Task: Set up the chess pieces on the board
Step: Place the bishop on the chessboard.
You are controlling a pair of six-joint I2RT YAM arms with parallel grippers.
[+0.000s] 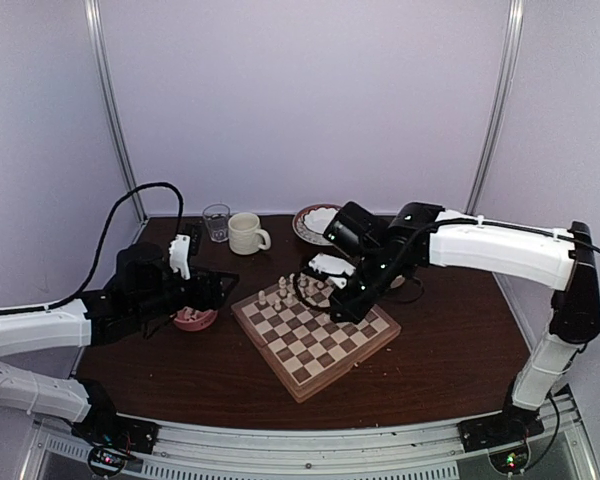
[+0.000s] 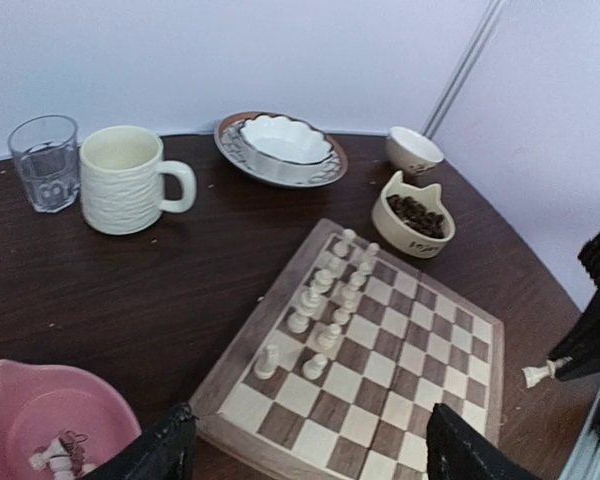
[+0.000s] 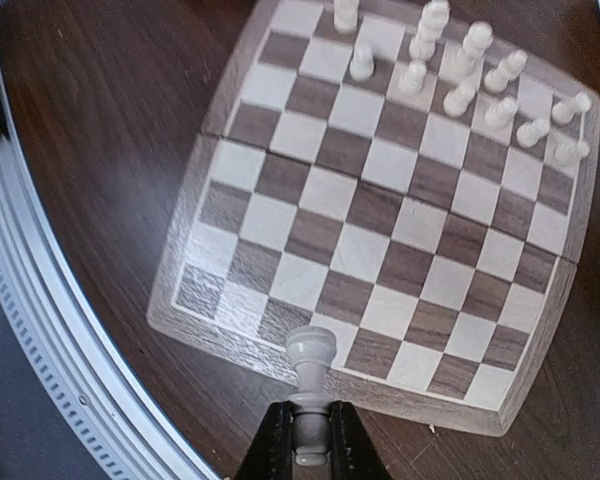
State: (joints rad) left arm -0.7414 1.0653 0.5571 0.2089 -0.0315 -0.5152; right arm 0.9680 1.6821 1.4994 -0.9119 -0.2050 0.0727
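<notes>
The board (image 1: 320, 340) lies in the middle of the table. Several pale chess pieces (image 2: 325, 300) stand in two rows along its far-left side, and they also show in the right wrist view as chess pieces (image 3: 450, 70). My right gripper (image 3: 308, 440) is shut on the upper part of one pale piece (image 3: 310, 360), which hangs over the board's edge. From the left wrist view that held piece (image 2: 538, 374) floats beyond the board's right side. My left gripper (image 2: 310, 462) is open and empty just off the board's near-left corner, beside a pink bowl (image 2: 40, 410) holding a few pale pieces (image 2: 55, 458).
A cream mug (image 2: 130, 180) and a glass (image 2: 45, 162) stand at the back left. Behind the board sit a patterned plate (image 2: 230, 150) bearing a white bowl (image 2: 285, 140), a small cup (image 2: 413, 150) and a cream bowl of dark pieces (image 2: 412, 212).
</notes>
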